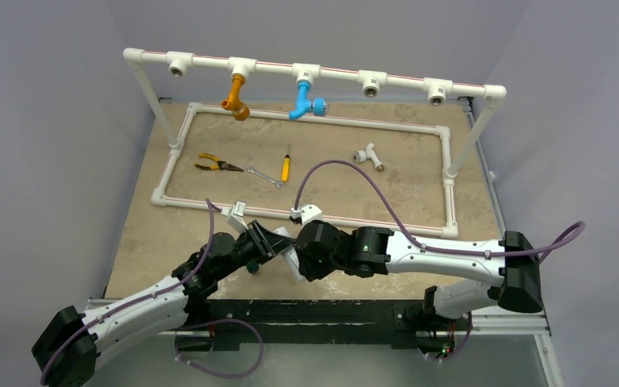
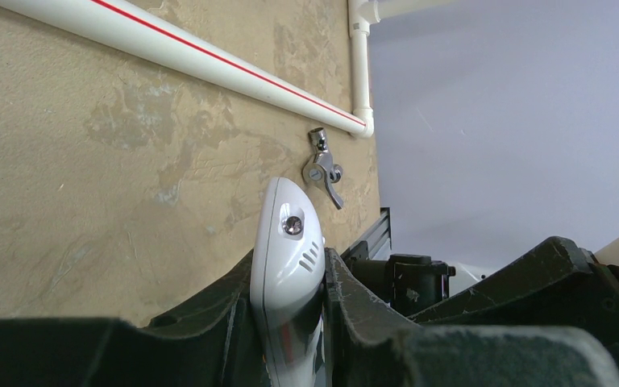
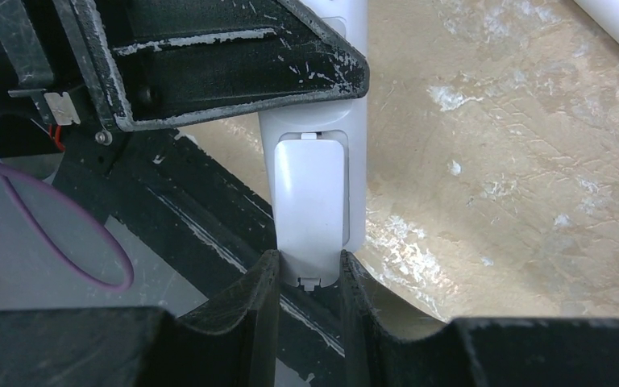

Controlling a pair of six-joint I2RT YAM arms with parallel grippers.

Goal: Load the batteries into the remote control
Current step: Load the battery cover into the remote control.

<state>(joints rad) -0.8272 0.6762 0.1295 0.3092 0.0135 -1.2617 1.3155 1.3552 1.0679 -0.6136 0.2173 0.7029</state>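
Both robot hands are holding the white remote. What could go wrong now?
The battery cover sticks out past the remote control's end, pinched by the right gripper; it might pop loose and fall. Only the left gripper holds the remote itself, so a hard pull could twist it.

Remote control point(image 2: 286, 242) sits btwn L fingers point(image 2: 355, 298), nose poking out past tips. Beyond tips, on table point(image 2: 89, 201): valve fitting point(image 2: 322, 173), then pipe point(image 2: 209, 56) further out. Cover plate point(image 3: 310, 205) lies on remote's back, near end btwn R fingers point(image 3: 262, 298), touching both. L fingers cross remote just beyond R tips.
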